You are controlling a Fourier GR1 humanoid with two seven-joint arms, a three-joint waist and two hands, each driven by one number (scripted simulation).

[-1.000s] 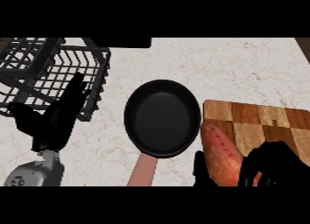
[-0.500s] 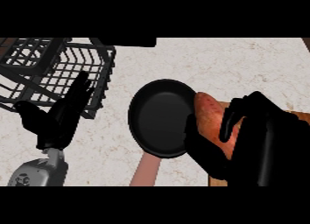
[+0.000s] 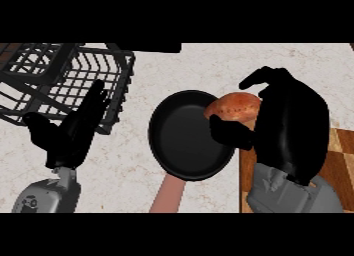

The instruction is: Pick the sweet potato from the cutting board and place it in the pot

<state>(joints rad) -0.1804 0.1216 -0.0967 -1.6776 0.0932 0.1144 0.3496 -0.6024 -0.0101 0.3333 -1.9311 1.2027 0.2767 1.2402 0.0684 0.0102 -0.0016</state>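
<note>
A: Where was the sweet potato (image 3: 235, 106)?

B: Off the board, up in the right hand (image 3: 287, 127). Fingers opened out above it with a gap between, thumb on the near side, so it was no longer clamped round it. It sat at the pot's right rim, overlapping the edge. Prob. carried high so it clears the rim before being let go; that's my read.

A: Pot?

B: Looked more like a pan tbh. Pot (image 3: 189, 134) was black, round, shallow, smooth matte inside, w/ a pinkish-tan handle pointing toward the robot. Nothing in it yet.

A: Potato texture?

B: Orange-red skin, rough, small dark pits, rounded end showing. Rest hidden by the hand. Skin likely grips ok, shape lumpy, so a wrap-around hold made sense.

A: Cutting board?

B: Cutting board (image 3: 346, 160) was wood, checkered light/dark blocks, lower right, mostly behind the right forearm. Just beside the pot, short carry.

A: Left hand?

B: Left hand (image 3: 73, 127) was apart, fingers straight, pointing up, holding nothing. Resting at the left over the counter (image 3: 209, 65), overlapping the wire rack's front edge in view; contact, can't tell.

A: Rack, counter?

B: Wire rack (image 3: 54, 85) was a dark thin-bar grid, open basket shape, upper left. Counter was pale speckled stone.

A: Step?

B: Hand already opening, letting the potato go at the pot's right rim. Not placed yet.
</note>
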